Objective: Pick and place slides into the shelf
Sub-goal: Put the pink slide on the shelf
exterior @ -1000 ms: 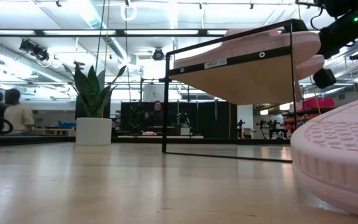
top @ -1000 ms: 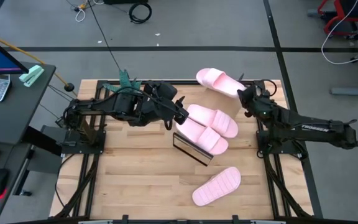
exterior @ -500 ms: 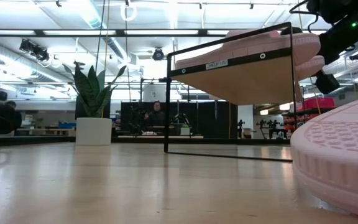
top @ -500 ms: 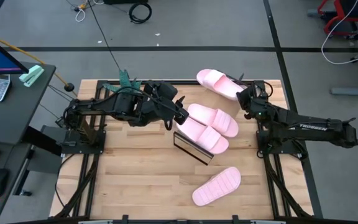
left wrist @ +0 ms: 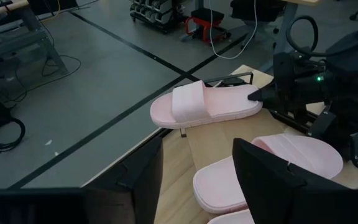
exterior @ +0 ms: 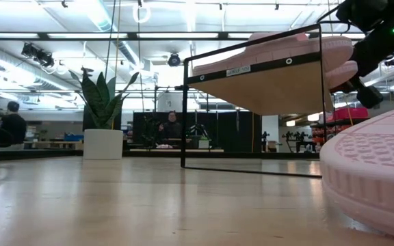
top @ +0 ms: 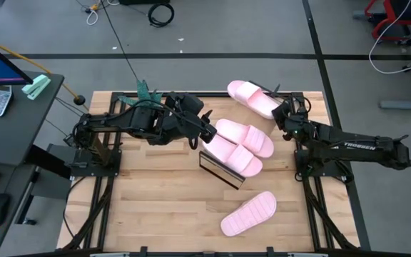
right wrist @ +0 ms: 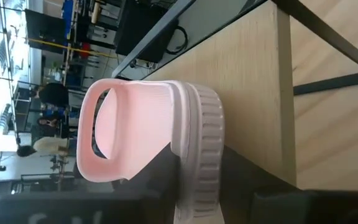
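I am keeping my right hand (top: 282, 114) at the heel of the far slide (top: 254, 97), which is lying partly over the counter's (top: 155, 200) back edge. Its fingers are sitting on both sides of the sole, but I cannot tell if they are gripping or letting go. My left hand (top: 207, 131) is hovering with fingers apart, holding nothing, just beside the two slides (top: 242, 146) already resting on the shelf (top: 221, 171); I am waiting there, I think, to steady them. The fourth slide (top: 248, 213) is lying on the counter, well apart from both hands.
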Action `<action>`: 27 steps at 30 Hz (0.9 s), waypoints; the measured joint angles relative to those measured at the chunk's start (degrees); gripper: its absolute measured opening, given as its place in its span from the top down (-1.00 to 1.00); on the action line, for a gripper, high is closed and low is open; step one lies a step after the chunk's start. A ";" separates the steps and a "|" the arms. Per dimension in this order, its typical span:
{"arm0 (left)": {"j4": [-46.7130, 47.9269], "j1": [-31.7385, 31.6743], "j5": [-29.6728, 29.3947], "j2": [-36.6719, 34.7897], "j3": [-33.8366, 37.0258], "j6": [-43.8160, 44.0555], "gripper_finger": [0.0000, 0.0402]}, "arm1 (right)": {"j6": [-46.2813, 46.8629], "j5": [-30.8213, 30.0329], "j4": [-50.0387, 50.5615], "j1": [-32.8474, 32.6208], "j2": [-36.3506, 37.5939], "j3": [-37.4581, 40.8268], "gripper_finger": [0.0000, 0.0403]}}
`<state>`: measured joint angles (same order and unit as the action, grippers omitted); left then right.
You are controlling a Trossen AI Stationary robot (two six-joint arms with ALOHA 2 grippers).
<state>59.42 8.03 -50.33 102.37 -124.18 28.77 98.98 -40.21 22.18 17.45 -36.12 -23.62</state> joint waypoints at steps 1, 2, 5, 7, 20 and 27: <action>-0.02 0.00 0.00 0.00 0.00 0.08 0.00 | -0.06 0.03 0.04 0.00 0.00 0.00 0.52; -0.02 0.00 0.00 0.00 0.00 0.07 0.00 | -0.30 0.07 0.04 0.00 0.00 0.00 0.51; -0.02 0.00 0.00 0.00 0.00 0.07 -0.01 | -1.29 0.07 0.08 0.00 0.00 0.04 0.46; -0.02 0.00 0.00 0.00 0.00 0.07 -0.01 | -1.43 0.05 0.12 0.00 0.00 0.07 0.42; -0.02 0.00 0.02 0.00 0.00 0.04 0.00 | -10.21 -1.57 2.87 0.86 0.00 -4.23 0.22; -0.02 0.00 0.01 0.00 0.00 0.05 0.03 | -9.35 1.86 7.53 1.55 -0.02 -4.74 0.21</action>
<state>59.40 8.03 -50.31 102.37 -124.18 28.83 89.63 -38.35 29.71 19.00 -36.14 -28.36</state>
